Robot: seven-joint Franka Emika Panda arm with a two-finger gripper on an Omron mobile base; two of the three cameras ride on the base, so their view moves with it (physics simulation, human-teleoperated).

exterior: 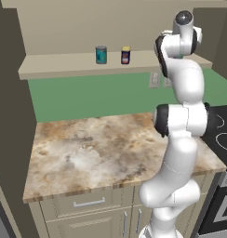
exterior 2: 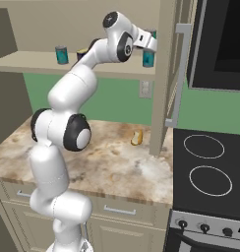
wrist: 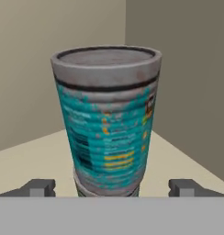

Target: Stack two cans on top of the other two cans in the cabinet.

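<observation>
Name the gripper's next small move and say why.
Probably draw straight back from the teal can. The gripper is open, its fingertips apart on either side, and that can appears to stand on another can in the cabinet.

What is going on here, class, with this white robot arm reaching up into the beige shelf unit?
The white arm's two-finger gripper is open at the right end of the beige open-fronted cabinet, its finger tips apart on either side of a teal can with a grey top. That can appears to sit on top of another can, whose rim peeks out beneath it. Further left on the shelf stand another teal can and a dark navy can with a yellow top, both unstacked.
</observation>
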